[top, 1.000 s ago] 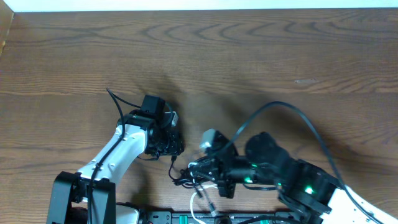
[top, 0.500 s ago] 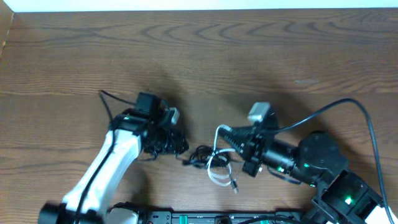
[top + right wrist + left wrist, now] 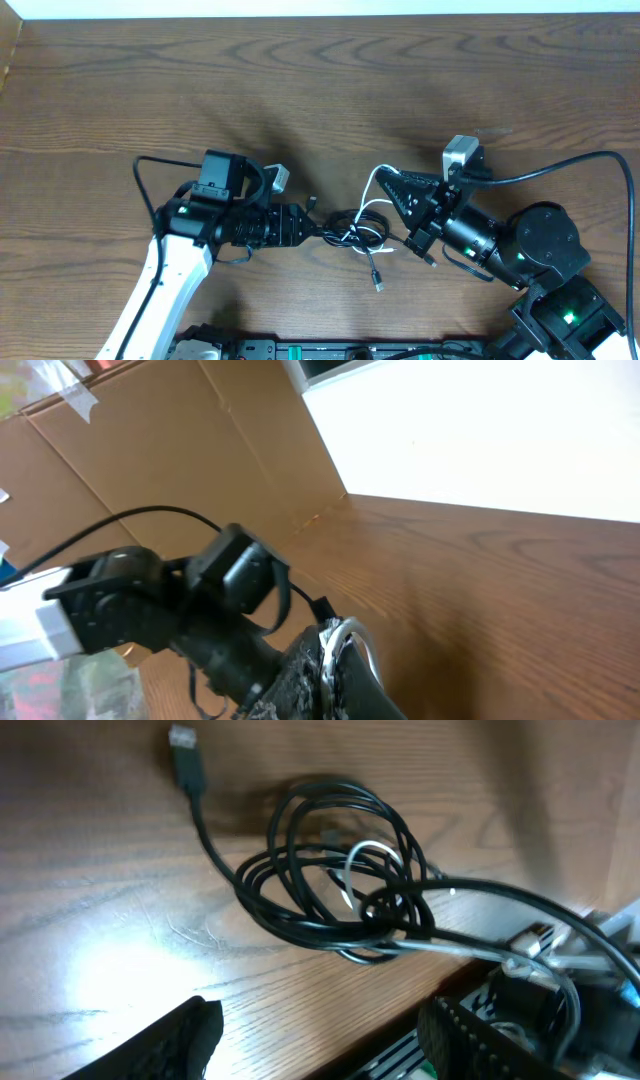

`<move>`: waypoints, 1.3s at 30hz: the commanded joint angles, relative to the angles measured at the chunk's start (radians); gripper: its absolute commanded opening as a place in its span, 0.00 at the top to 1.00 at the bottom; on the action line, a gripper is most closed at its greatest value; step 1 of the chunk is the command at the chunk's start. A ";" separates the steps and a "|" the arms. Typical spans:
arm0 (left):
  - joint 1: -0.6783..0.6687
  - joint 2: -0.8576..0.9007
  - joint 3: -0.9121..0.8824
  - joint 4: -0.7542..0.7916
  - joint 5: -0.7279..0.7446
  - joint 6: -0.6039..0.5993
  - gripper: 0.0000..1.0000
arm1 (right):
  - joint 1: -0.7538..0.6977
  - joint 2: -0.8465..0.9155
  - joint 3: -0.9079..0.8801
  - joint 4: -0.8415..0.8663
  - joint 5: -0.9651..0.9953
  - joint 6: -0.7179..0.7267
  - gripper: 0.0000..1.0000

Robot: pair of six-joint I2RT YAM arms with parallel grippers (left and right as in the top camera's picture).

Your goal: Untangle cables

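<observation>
Two cables lie knotted together on the desk [image 3: 330, 90], between the ends of both arms.

One black cable [image 3: 348, 225] sits in several overlapping loops on the wood near the middle of the front edge, and a white cable [image 3: 362, 847] threads through them. The left gripper [image 3: 305, 226] points at the bundle from the left; in the wrist view its jaws stand wide apart with the coil on the desk beyond them, gripping nothing. The right gripper [image 3: 392, 190] comes in from the other side, jaws together on the white cable, which rises from the tangle to their tip. The black cable's USB plug [image 3: 186, 748] rests on the wood clear of the loops. A second connector end [image 3: 378, 283] trails out toward the front edge.
</observation>
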State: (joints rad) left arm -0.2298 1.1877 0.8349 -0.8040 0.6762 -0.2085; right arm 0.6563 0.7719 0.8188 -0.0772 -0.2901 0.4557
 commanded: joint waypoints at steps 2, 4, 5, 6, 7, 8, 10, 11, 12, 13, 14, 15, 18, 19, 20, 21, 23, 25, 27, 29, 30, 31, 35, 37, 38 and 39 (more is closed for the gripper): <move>0.003 0.081 -0.032 0.023 0.012 -0.140 0.32 | -0.008 0.000 -0.001 0.006 0.000 0.023 0.99; 0.003 0.137 -0.032 0.067 0.012 -0.222 0.32 | -0.008 0.000 -0.001 0.002 0.000 0.023 0.99; 0.003 0.153 -0.032 0.084 0.012 -0.245 0.32 | -0.008 0.000 -0.001 0.002 0.000 0.023 0.99; 0.003 0.172 -0.032 0.107 0.012 -0.272 0.32 | -0.008 0.000 -0.001 0.001 0.000 0.023 0.99; 0.003 0.189 -0.032 0.126 0.012 -0.306 0.32 | -0.008 0.000 -0.001 -0.002 0.000 0.023 0.99; 0.003 0.207 -0.032 0.144 0.012 -0.345 0.32 | -0.008 0.000 -0.001 -0.004 0.000 0.023 0.99; 0.003 0.241 -0.032 0.175 0.012 -0.415 0.31 | -0.008 0.000 -0.001 -0.011 0.000 0.023 0.99; 0.003 0.261 -0.032 0.187 0.012 -0.445 0.31 | -0.008 0.000 -0.001 -0.015 -0.001 0.023 0.99; 0.002 0.276 -0.032 0.194 0.012 -0.464 0.32 | -0.008 0.000 -0.001 -0.018 0.000 0.023 0.99; 0.001 0.292 -0.032 0.201 0.013 -0.472 0.31 | -0.008 0.000 -0.001 -0.020 0.000 0.023 0.99; -0.004 0.309 -0.032 0.209 0.012 -0.474 0.31 | -0.008 0.000 -0.001 -0.020 0.000 0.023 0.99; -0.010 0.325 -0.032 0.217 0.012 -0.474 0.32 | -0.008 0.000 -0.001 -0.020 0.000 0.023 0.99; -0.041 0.372 -0.032 0.237 0.012 -0.474 0.41 | -0.008 0.000 -0.001 -0.019 0.000 0.023 0.99; -0.057 0.388 -0.032 0.244 0.012 -0.474 0.49 | -0.008 0.000 -0.001 -0.019 0.000 0.023 0.99; -0.070 0.400 -0.032 0.250 0.012 -0.474 0.59 | -0.008 0.000 -0.001 -0.018 0.000 0.023 0.99; -0.085 0.409 -0.032 0.259 0.012 -0.470 0.71 | -0.008 0.000 -0.001 -0.019 0.000 0.023 0.99; -0.105 0.415 -0.032 0.276 0.012 -0.447 0.93 | -0.008 0.000 -0.001 -0.019 0.000 0.018 0.99; -0.108 0.406 -0.031 0.275 0.013 -0.421 0.93 | -0.008 0.000 -0.001 -0.025 0.000 0.004 0.99; -0.103 0.383 -0.031 0.252 0.012 -0.402 0.93 | -0.011 -0.002 -0.001 -0.048 0.002 -0.008 0.99; -0.090 0.337 -0.031 0.207 0.011 -0.393 0.93 | -0.021 -0.002 -0.001 -0.093 0.013 -0.018 0.99; -0.085 0.316 -0.031 0.189 0.010 -0.391 0.93 | -0.026 -0.002 -0.001 -0.121 0.026 -0.024 0.99; -0.072 0.246 -0.027 0.127 -0.032 -0.391 0.93 | -0.043 -0.002 -0.001 -0.191 0.066 -0.039 0.99; -0.067 0.096 0.015 -0.044 -0.200 -0.418 0.93 | -0.090 -0.001 -0.001 -0.325 0.128 -0.046 0.99; -0.067 0.031 0.056 -0.136 -0.262 -0.421 0.93 | -0.116 0.003 -0.001 -0.386 0.143 -0.046 0.99; -0.067 0.009 0.078 -0.174 -0.282 -0.416 0.92 | -0.127 0.006 -0.001 -0.412 0.143 -0.046 0.99; -0.067 -0.012 0.108 -0.214 -0.296 -0.397 0.93 | -0.140 0.012 -0.001 -0.440 0.143 -0.046 0.99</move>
State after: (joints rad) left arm -0.3012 1.2472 0.8505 -0.9451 0.5079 -0.6285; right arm 0.5529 0.7773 0.8169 -0.4656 -0.1940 0.4309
